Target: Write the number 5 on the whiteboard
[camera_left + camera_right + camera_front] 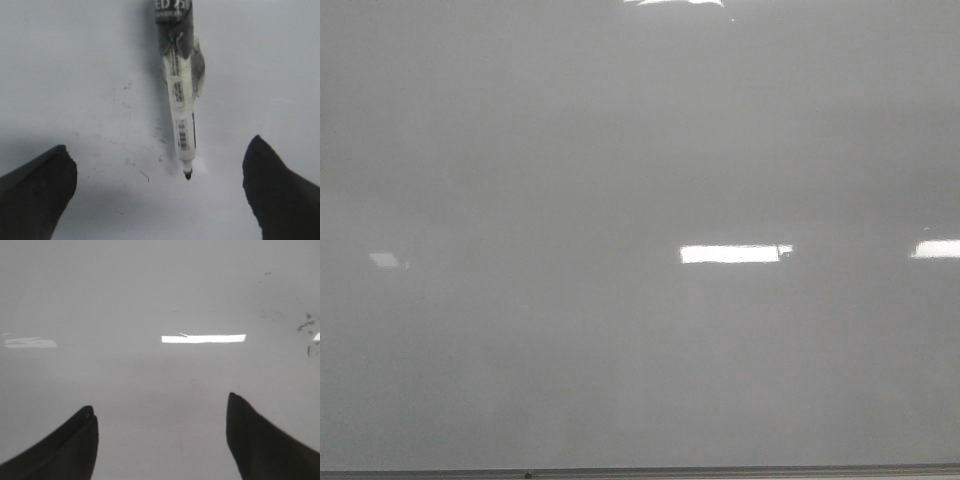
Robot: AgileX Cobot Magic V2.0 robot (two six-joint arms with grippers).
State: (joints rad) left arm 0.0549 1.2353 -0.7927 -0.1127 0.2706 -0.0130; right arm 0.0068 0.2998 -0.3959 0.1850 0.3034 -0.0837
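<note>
Your left gripper [157,192] is spread wide, empty, a taped marker [181,100] in its view, tip just at the whiteboard [75,75]. Your right gripper [160,437] is spread, empty, facing bare board. No drawn 5 shows on your board.

A marker [181,95] hangs from twelve o'clock, its black tip touching the whiteboard [75,75]. The left pincer [160,192] stands spread wide at six o'clock, empty.
</note>
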